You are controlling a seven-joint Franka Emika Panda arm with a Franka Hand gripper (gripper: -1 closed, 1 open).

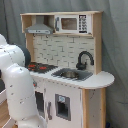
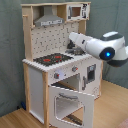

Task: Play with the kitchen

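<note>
Fingers hidden, grip state cannot tell; reach slowly over kitchen [image 2: 47, 75] counter toward faucet [image 1: 84, 59], avoiding open oven door [image 2: 74, 104].

Staged test area, lab-like: grey curtain backdrop [image 1: 115, 40], wood floor [image 2: 20, 117], white-and-wood toy play kitchen [image 2: 60, 70], white robot arm [image 1: 20, 90].
</note>
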